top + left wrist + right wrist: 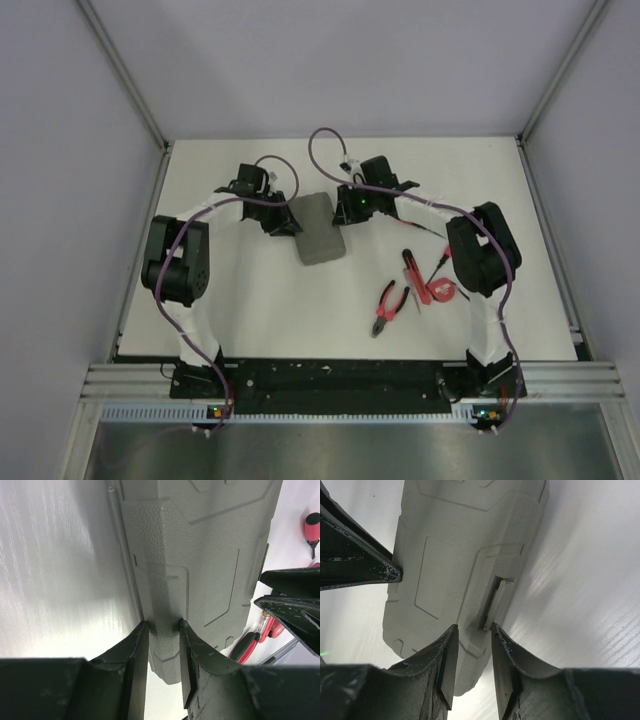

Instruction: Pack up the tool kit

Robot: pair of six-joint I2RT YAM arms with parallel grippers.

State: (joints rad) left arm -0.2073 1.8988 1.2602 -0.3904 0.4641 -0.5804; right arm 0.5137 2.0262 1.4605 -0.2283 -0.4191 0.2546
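Observation:
The grey case [320, 228] of the tool kit lies flat and closed in the middle of the table. My left gripper [283, 222] is at its left long edge. In the left wrist view the jaws [163, 625] stand a little apart, pinching the case's edge. My right gripper [345, 208] is at the case's far right edge. Its jaws [472, 627] are open over the case [460, 545], just below a small latch tab [498, 602]. Red-and-black pliers [388, 306], a red tape measure [437, 291] and a red-handled tool [412, 268] lie outside the case.
The loose tools lie right of the case, beside the right arm's elbow [482, 250]. A red screwdriver handle [312, 527] and the pliers' handles [247, 645] show past the case in the left wrist view. Grey walls enclose the table on three sides.

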